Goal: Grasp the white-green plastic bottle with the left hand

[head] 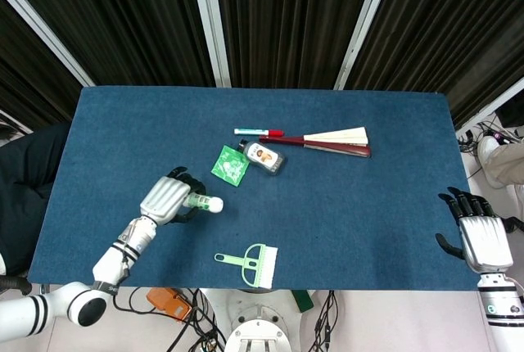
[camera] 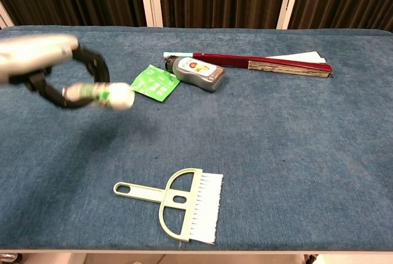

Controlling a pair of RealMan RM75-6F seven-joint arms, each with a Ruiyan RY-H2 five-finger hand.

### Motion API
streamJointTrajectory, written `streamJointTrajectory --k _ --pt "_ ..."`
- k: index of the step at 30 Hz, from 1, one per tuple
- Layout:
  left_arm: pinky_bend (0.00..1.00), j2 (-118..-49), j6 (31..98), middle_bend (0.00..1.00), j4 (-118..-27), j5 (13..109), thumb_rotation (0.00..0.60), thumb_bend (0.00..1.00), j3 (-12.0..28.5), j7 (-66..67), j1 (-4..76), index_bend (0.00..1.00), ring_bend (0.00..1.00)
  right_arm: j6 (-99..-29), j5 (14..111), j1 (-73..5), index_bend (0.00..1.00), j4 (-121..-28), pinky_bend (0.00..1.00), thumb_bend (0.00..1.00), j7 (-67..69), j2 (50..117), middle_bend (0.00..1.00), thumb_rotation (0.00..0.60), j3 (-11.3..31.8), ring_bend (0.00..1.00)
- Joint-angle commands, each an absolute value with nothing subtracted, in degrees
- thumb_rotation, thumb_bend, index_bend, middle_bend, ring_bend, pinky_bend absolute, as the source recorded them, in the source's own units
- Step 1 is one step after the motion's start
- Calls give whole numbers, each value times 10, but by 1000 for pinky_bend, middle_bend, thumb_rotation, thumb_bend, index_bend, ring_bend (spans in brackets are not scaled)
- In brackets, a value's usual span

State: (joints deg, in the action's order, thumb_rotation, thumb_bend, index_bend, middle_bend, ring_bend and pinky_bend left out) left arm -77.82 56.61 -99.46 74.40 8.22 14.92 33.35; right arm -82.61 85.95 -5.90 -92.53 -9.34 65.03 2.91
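My left hand (head: 166, 198) (camera: 43, 61) grips the white-green plastic bottle (head: 203, 202) (camera: 105, 95), its dark fingers wrapped around the body. The bottle hangs lying sideways above the blue table (head: 344, 205), its white cap end poking out to the right of the hand. Motion blur smears hand and bottle in the chest view. My right hand (head: 481, 233) rests at the table's right front edge with its fingers apart and nothing in them.
A green sachet (head: 229, 164) (camera: 154, 81), a grey bottle (head: 264, 155) (camera: 196, 72), a red-capped pen (head: 258, 132) and a folded fan (head: 332, 141) (camera: 276, 63) lie mid-table. A pale green brush (head: 250, 263) (camera: 178, 202) lies near the front edge.
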Motion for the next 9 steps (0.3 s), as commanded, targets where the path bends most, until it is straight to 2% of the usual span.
streamJointTrajectory --k 1,9 --pt "146 -679 555 639 -1108 740 600 470 121 138 354 604 285 -826 861 -59 279 -926 216 346 -97 650 205 600 28 213" --pt "146 -573 513 639 -1195 687 600 466 178 37 376 604 285 -824 859 -59 266 -928 216 346 -91 646 205 600 28 213"
